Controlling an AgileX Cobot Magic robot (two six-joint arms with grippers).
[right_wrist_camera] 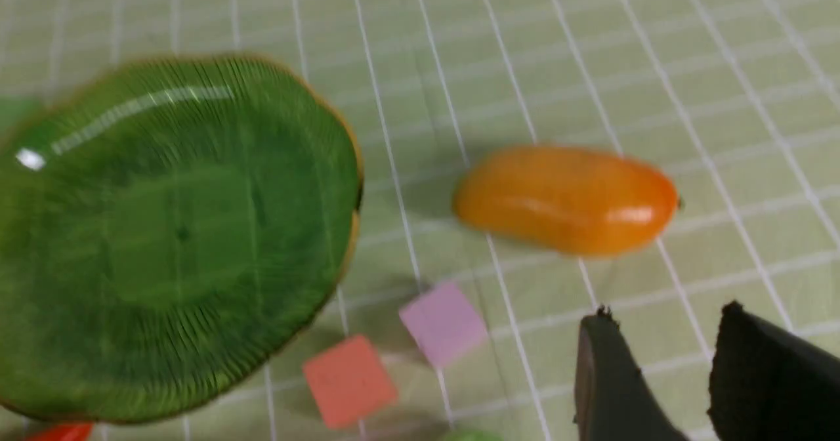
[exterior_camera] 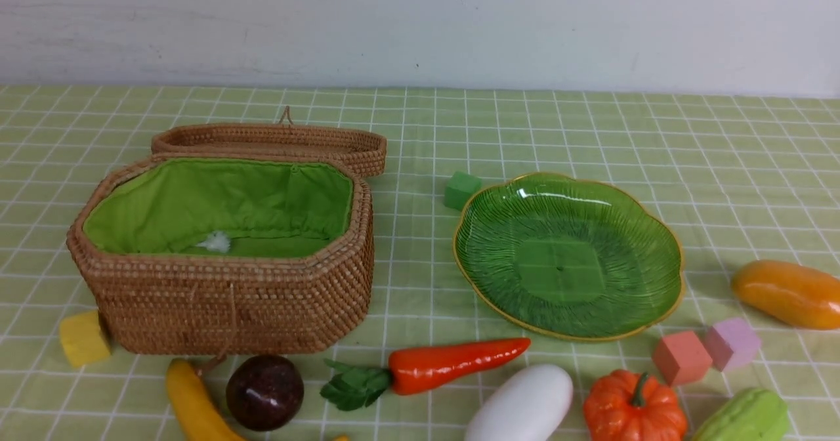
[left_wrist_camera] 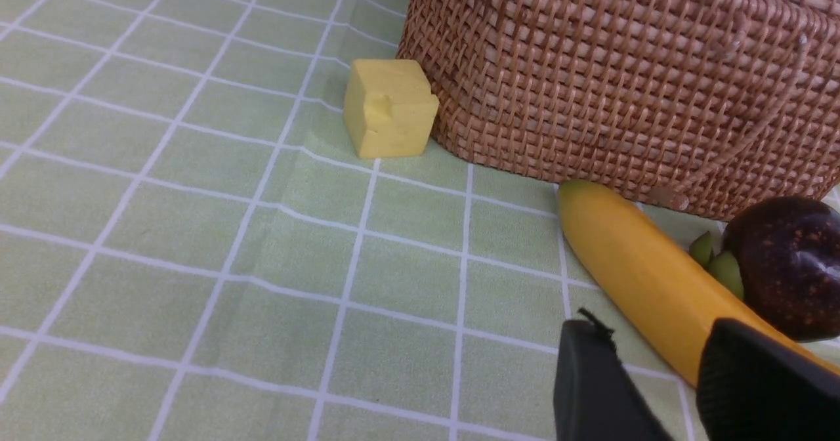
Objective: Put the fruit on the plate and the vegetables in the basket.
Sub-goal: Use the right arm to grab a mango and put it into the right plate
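The open wicker basket point(exterior_camera: 223, 296) with green lining stands at the left. The green glass plate point(exterior_camera: 567, 257) lies right of it, with nothing on it. The banana point(exterior_camera: 193, 405), purple-brown ball point(exterior_camera: 264, 392), carrot point(exterior_camera: 453, 363), white oblong point(exterior_camera: 523, 405), pumpkin point(exterior_camera: 633, 409) and gourd point(exterior_camera: 745, 418) lie along the near edge; the mango point(exterior_camera: 784, 293) lies at the right. Neither gripper shows in the front view. My left gripper point(left_wrist_camera: 656, 336) is open well above the cloth, on the near side of the banana and ball point(left_wrist_camera: 791, 264). My right gripper point(right_wrist_camera: 666, 316) is open above the cloth near the mango point(right_wrist_camera: 567, 198).
Foam cubes lie about: yellow point(exterior_camera: 83, 338) at the basket's left corner, green point(exterior_camera: 461, 189) behind the plate, red point(exterior_camera: 681, 357) and pink point(exterior_camera: 732, 342) in front of the plate. The basket's lid point(exterior_camera: 269, 140) lies open behind it. A white wall bounds the far side.
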